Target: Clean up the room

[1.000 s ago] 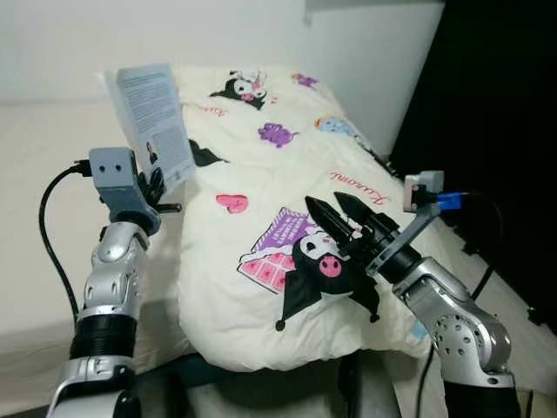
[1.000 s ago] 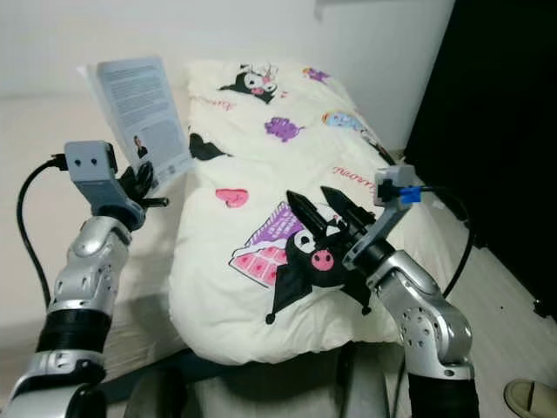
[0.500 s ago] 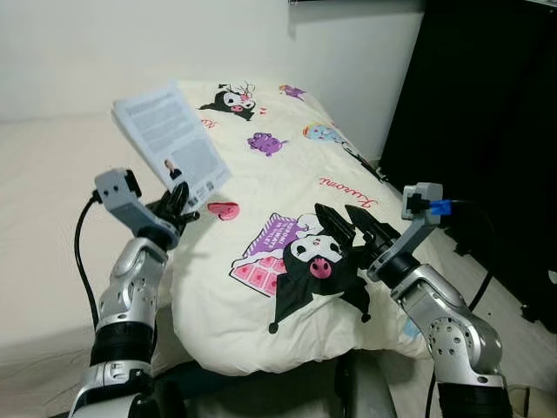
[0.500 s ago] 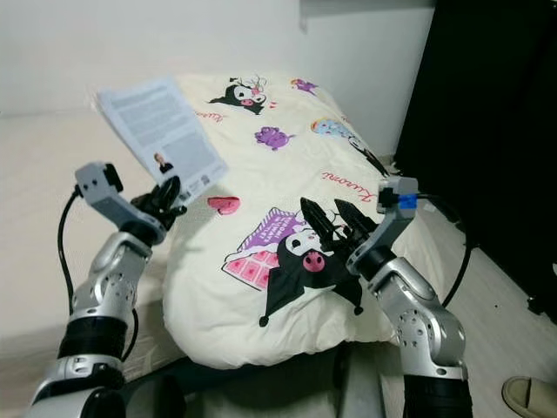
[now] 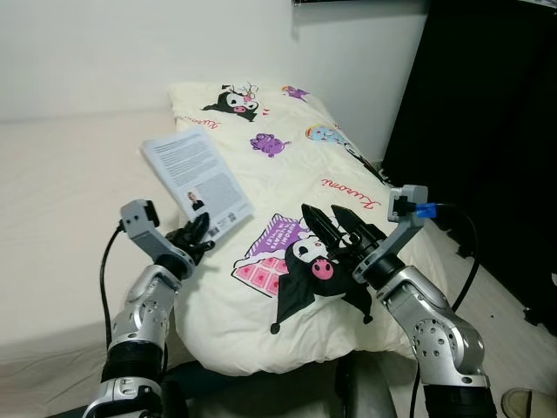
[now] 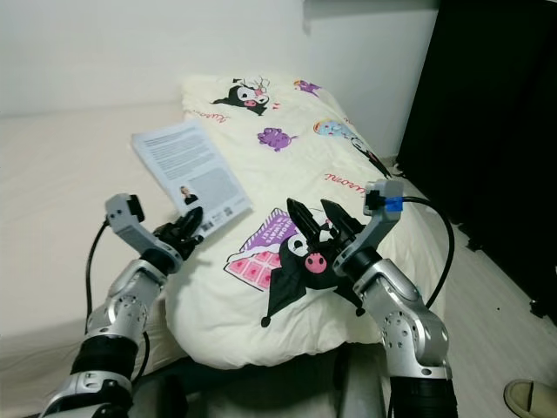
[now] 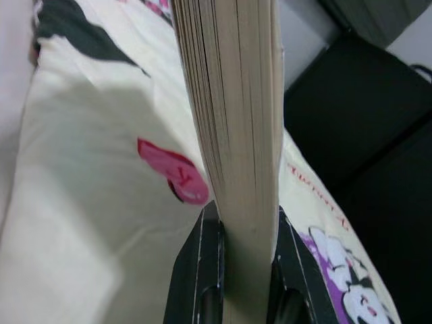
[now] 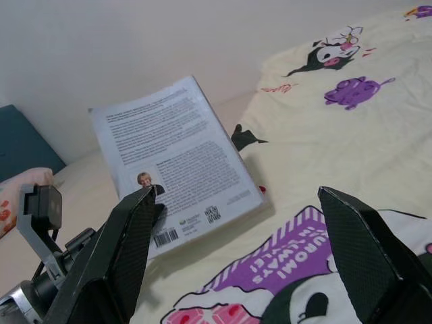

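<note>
Light: bright, even | shadows: soft | focus: sharp (left wrist view close-up slightly blurred)

The left gripper [image 5: 198, 233] is raised with its fingers [image 7: 202, 270] clamped tight (a thick book pinched between them). The right gripper [image 5: 335, 225] reaches forward, fingers [image 8: 128, 250] spread wide.

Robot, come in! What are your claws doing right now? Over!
Left claw shut on book, held over the blanket. Right claw open, empty, above the blanket. Nothing in the way.
</note>
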